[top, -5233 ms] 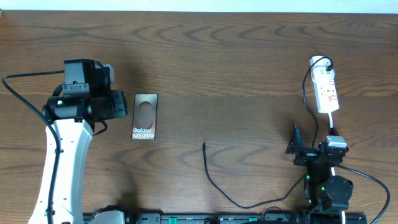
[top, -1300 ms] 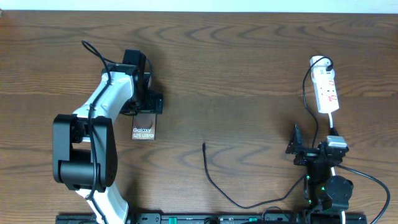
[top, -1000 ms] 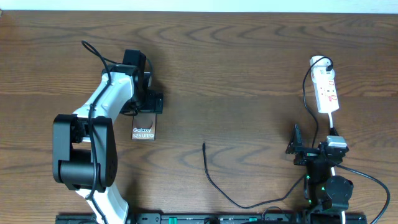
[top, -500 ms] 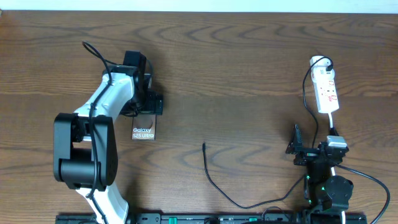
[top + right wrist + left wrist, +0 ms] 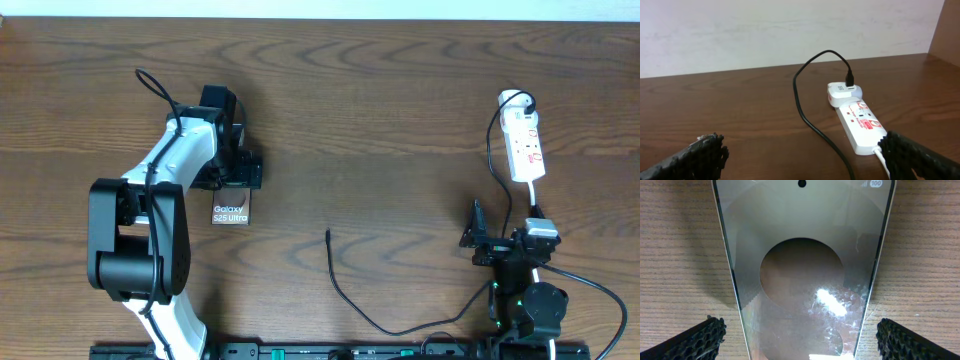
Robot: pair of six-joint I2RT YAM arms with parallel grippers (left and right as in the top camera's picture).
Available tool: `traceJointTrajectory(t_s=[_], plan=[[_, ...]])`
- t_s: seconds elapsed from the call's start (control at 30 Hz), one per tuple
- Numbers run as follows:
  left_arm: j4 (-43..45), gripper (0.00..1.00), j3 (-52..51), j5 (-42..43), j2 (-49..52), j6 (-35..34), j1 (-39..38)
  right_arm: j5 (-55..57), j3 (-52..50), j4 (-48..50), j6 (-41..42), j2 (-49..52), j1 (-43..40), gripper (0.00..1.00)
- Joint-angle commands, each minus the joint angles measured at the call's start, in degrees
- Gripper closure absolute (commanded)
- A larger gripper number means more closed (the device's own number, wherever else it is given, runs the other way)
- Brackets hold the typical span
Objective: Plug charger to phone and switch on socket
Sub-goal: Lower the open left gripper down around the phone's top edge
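The phone [image 5: 231, 212] lies flat left of centre on the table, its white lettering showing. Its far end is hidden under my left gripper [image 5: 234, 176]. In the left wrist view the phone [image 5: 802, 270] fills the middle. My left gripper [image 5: 800, 332] is open, one finger on each side of it with a gap to each edge. The charger tip [image 5: 328, 236] lies mid-table and its black cable [image 5: 345, 295] curls toward the front. The socket [image 5: 525, 145] lies far right. My right gripper [image 5: 500, 235] rests open short of the socket [image 5: 860, 125], holding nothing.
A white adapter [image 5: 840, 92] with a black plug [image 5: 850, 79] sits at the socket's far end, and a black cable [image 5: 807, 112] loops from it. A white cord [image 5: 536, 195] runs toward the right arm. A pale wall [image 5: 790, 30] closes the table's back.
The left arm has swung from left of the phone to stand over its far end, fingers astride it. In the last second it barely shifted. The right arm stayed still.
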Motion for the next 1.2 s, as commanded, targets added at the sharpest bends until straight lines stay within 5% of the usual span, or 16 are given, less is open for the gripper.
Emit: traceJointTrajectory(t_s=[0.0,1.17], plan=[[-0.39,0.01,-0.52,0.26,0.83,0.39,0.09,0.26,-0.07,-0.28,0.7,-0.37,-0.35,0.01],[6.34,0.01,-4.5,0.26,0.94,1.27,0.09,0.24,-0.07,-0.28,0.7,-0.37,-0.35,0.01]])
